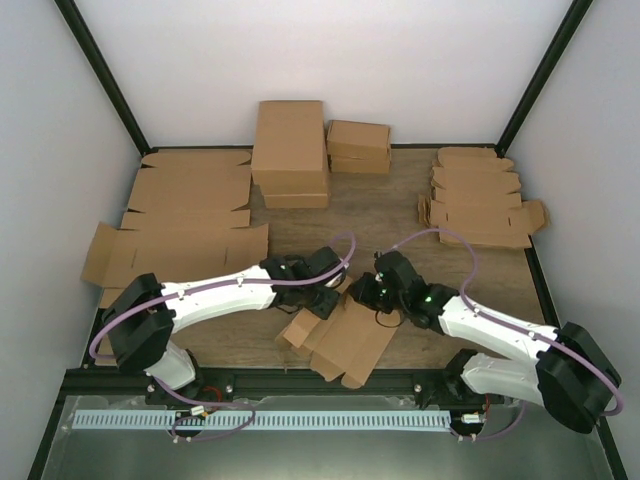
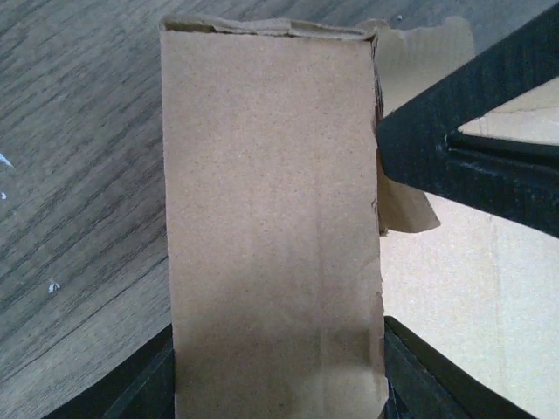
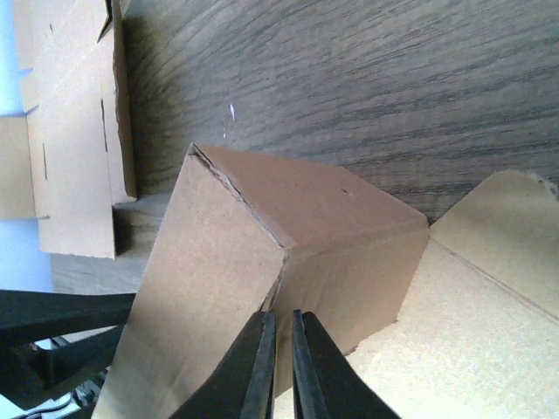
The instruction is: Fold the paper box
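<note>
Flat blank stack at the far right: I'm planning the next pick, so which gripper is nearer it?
Right. The right gripper sits mid-table, near-left of the blank stack; the left gripper is farther left, on the paper box's other side.

Paper box (image 2: pixel 271 218) lower edge cut off; left claw (image 2: pixel 279 388) mostly hidden.

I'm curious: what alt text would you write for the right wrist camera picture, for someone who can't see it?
The right gripper, its two dark fingers almost together, is at the corner ridge of a half-folded brown paper box resting on a wood-grain table. Flat cardboard sheets lie at the upper left.
</note>
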Tool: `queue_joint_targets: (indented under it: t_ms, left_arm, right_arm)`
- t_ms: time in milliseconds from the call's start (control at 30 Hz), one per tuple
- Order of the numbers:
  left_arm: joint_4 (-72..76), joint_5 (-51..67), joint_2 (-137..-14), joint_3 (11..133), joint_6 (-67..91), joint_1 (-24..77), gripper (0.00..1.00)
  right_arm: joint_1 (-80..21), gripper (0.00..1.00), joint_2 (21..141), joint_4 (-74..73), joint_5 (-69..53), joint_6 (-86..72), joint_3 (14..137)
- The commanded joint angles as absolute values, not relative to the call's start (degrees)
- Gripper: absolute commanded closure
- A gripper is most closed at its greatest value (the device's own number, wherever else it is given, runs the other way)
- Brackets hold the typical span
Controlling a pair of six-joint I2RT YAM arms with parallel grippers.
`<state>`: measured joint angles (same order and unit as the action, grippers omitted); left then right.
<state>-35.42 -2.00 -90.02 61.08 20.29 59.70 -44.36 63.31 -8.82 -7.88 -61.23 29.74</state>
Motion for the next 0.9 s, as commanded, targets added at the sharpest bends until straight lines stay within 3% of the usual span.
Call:
queue_joint_targets:
  t_ms: [0, 200, 300, 533, 700, 867]
  left_arm:
    - [-32.79, 1.14, -90.70, 60.96, 16.56, 61.72, 0.46]
    - [-34.99, -1.14, -90.42, 60.78, 15.58, 61.96, 0.46]
    - [-35.28, -1.50, -90.04, 60.60, 15.57, 61.93, 0.46]
    - [-35.17, -1.58, -89.39, 60.33, 15.23, 61.88, 0.46]
    - [-35.21, -1.56, -89.41, 60.42, 15.03, 61.90, 0.46]
    - [-35.10, -1.49, -89.54, 60.44, 15.01, 61.96, 0.46]
  right_arm:
    - [-45.41, 0.86, 62.72, -9.81, -7.24, -58.33, 28.30]
    - [-44.98, 0.54, 59.57, -12.16, -7.25, -48.75, 28.67]
    - [-44.44, 0.43, 57.43, -13.17, -8.88, -44.51, 29.05]
    - [-40.20, 0.39, 50.53, -15.12, -12.87, -34.60, 28.78]
    - [-35.19, 0.29, 44.00, -15.65, -10.44, -33.40, 27.95]
    - [-28.68, 0.40, 46.80, -14.21, -11.14, -31.14, 28.98]
